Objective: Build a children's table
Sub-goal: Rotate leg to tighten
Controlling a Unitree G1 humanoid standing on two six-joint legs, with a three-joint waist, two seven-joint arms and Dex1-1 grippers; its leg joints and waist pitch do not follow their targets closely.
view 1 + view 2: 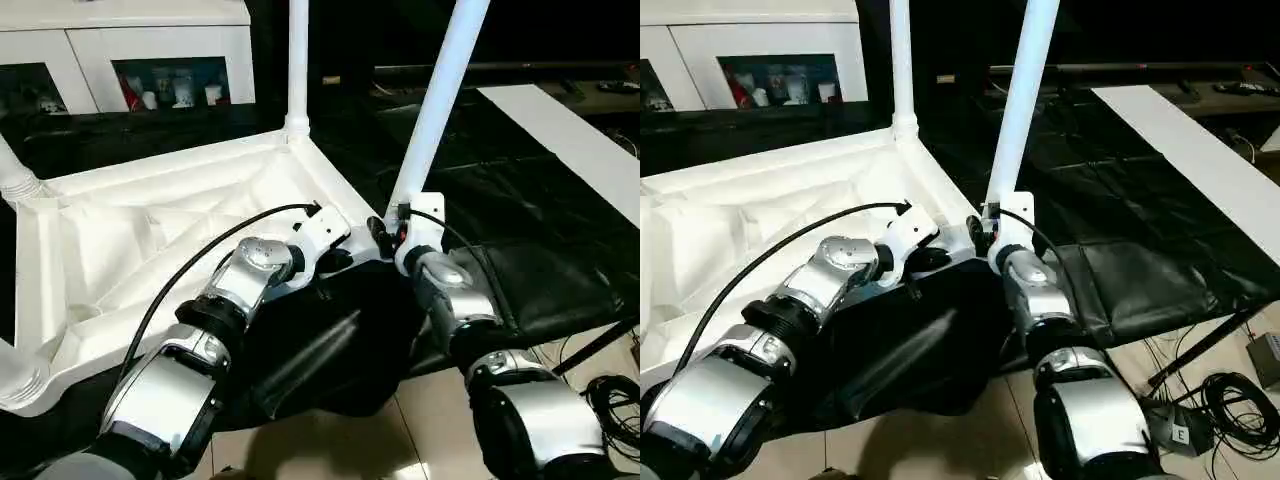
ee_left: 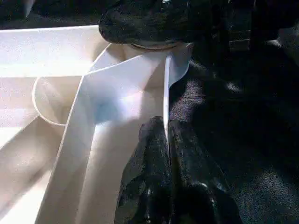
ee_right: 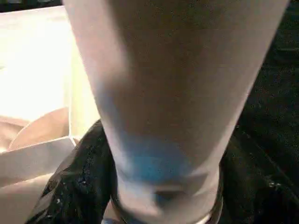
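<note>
Left wrist view: left fingers (image 2: 167,140) pinch tabletop rim (image 2: 166,88); right fingers (image 1: 392,232) clasp leg (image 1: 437,105).

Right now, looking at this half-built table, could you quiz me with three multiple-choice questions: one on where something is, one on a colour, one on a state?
1. Where does the right pincer grip?
A. the cabinet door
B. a leg, near its base
C. a floor cable

2. What colour is the table top?
A. red
B. white
C. green

3. How does the table top lie?
A. on its edge
B. standing on its legs
C. ribbed underside up

Answers:
1 B, the pincer closes around the white tube at the near corner.
2 B, all its plastic is white.
3 C, the ribs face up and the legs point upward.
</note>
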